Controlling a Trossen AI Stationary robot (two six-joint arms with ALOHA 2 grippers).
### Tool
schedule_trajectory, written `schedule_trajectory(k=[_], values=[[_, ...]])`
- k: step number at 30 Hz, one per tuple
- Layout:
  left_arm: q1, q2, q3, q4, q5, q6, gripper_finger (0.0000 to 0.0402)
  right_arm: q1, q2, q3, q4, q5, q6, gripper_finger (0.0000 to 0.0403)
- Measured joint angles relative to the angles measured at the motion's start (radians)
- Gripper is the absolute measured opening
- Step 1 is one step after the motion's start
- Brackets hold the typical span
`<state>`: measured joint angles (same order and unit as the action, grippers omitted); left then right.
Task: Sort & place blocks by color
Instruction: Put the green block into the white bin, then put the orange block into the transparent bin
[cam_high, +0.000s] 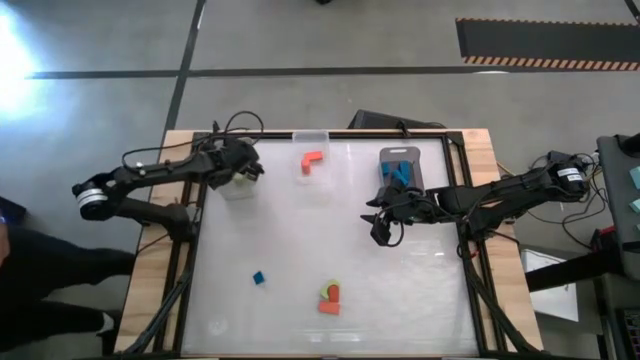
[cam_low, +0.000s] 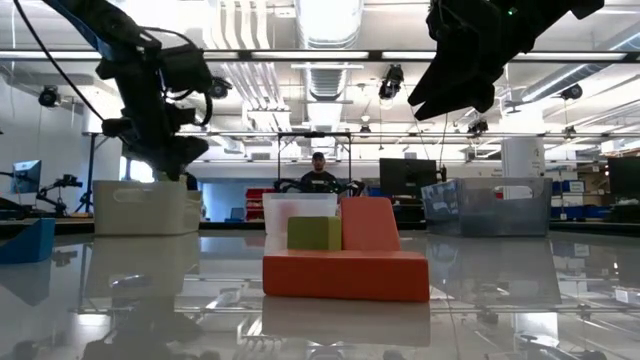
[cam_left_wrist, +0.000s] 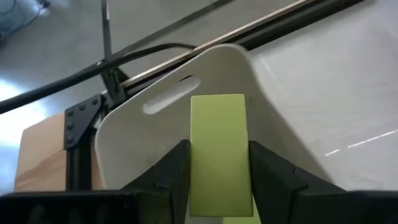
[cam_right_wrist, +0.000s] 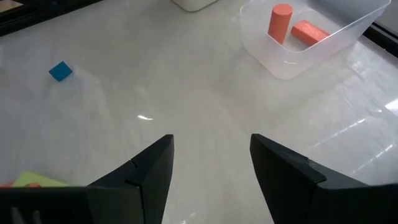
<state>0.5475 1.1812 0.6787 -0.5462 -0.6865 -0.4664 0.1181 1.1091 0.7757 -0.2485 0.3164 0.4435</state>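
Note:
My left gripper (cam_left_wrist: 217, 152) is shut on a lime green bar block (cam_left_wrist: 217, 118) and hangs over the white bin (cam_left_wrist: 155, 124) at the table's far left (cam_high: 238, 186). My right gripper (cam_right_wrist: 211, 162) stands open above bare table near the grey bin (cam_high: 400, 160), which holds blue blocks. A clear bin (cam_high: 312, 160) at the far middle holds orange-red blocks (cam_right_wrist: 292, 25). A small blue cube (cam_high: 258, 278) lies flat on the table. An orange-red block (cam_low: 345, 270) with a green block (cam_low: 314, 233) behind it sits near the front edge. My left gripper pinches the green bar's two long sides (cam_left_wrist: 194, 155) between its two fingers (cam_left_wrist: 177, 171). The bar runs along the fingers and sticks out past their tips. The fingers slant down toward the white bin. The bar is lifted clear, above the bin's opening.
The table top is glossy white inside a black frame (cam_high: 190, 250). The three bins stand in a row along the far side. Cables run behind the left arm (cam_high: 230, 125). A person (cam_low: 318, 175) sits in the room beyond the table.

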Motion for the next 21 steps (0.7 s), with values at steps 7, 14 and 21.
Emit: schedule_trajectory(k=[7, 14, 21], values=[[0.048, 0.021, -0.049, 0.041, 0.000, -0.001, 0.0119, 0.000, 0.000, 0.000, 0.000, 0.000, 0.001, 0.0203], [0.048, 0.043, -0.051, 0.059, 0.000, -0.007, 0.0197, 0.000, 0.000, 0.000, 0.000, 0.000, 0.002, 0.0203], [0.042, 0.031, -0.051, 0.061, 0.023, -0.008, 0.0212, 0.001, 0.000, 0.000, 0.000, 0.000, 0.007, 0.0203]])
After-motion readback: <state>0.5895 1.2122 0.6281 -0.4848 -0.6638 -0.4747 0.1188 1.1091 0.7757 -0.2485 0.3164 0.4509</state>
